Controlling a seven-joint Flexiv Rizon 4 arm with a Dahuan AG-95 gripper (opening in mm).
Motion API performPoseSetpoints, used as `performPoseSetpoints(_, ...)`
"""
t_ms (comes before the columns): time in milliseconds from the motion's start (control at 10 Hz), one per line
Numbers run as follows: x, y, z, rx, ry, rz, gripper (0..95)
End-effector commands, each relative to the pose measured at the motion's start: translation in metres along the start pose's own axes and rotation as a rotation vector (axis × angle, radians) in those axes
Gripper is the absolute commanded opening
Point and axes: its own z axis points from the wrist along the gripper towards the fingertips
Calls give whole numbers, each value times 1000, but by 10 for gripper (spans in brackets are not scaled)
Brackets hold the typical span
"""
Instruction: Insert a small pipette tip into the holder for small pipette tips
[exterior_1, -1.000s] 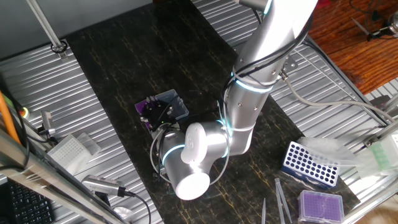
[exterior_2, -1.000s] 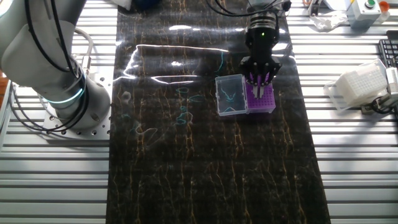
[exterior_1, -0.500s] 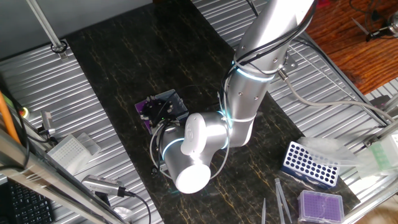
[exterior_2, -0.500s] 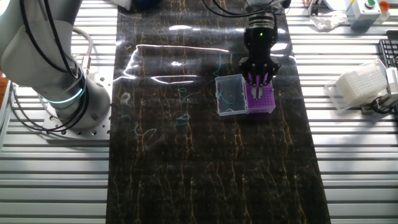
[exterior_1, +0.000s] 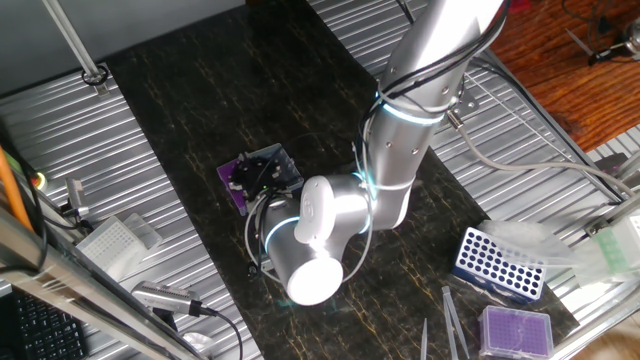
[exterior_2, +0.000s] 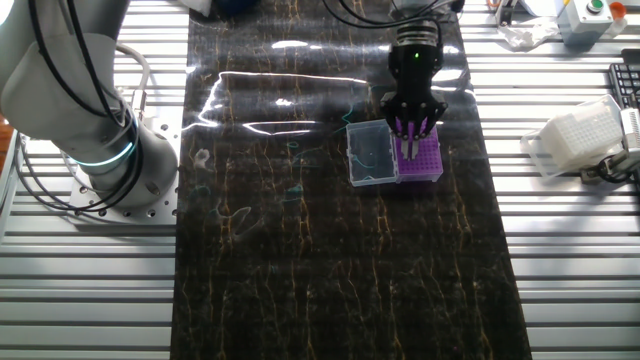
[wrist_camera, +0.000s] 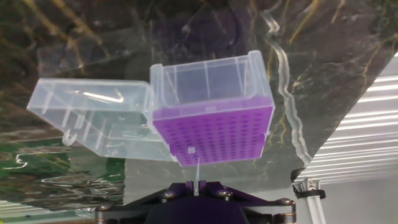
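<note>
The tool (wrist_camera: 196, 186) pinches a clear tip (wrist_camera: 196, 173) above the purple-gridded, open-lidded holder (wrist_camera: 214, 133).

A vivid purple grid tops the clear-walled tip box (wrist_camera: 213, 127), its see-through lid (wrist_camera: 93, 121) open alongside, below the black gripper (exterior_2: 412, 130); beneath lies a black mat (exterior_2: 330, 260) veined in gold.

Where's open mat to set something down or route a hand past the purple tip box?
Free: the dark mat in front of the holder for small pipette tips, and the stretch between its open clear lid and the arm base. Crowded: over the holder, where the gripper hangs with a tip, and the white box on the slats.
</note>
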Motion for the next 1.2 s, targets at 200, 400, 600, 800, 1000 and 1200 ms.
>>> performPoseSetpoints(200, -1, 0, -1, -3, 7, -10, 0)
performPoseSetpoints(400, -1, 0, -1, -3, 7, -3, 0)
performPoseSetpoints(600, -2, -1, 0, -3, 7, -9, 0)
performPoseSetpoints(800, -4, -1, 1, -3, 8, -13, 0)
performPoseSetpoints(1000, -4, -2, 1, -2, 17, -15, 0)
performPoseSetpoints(1200, -4, -2, 1, -3, 15, -17, 0)
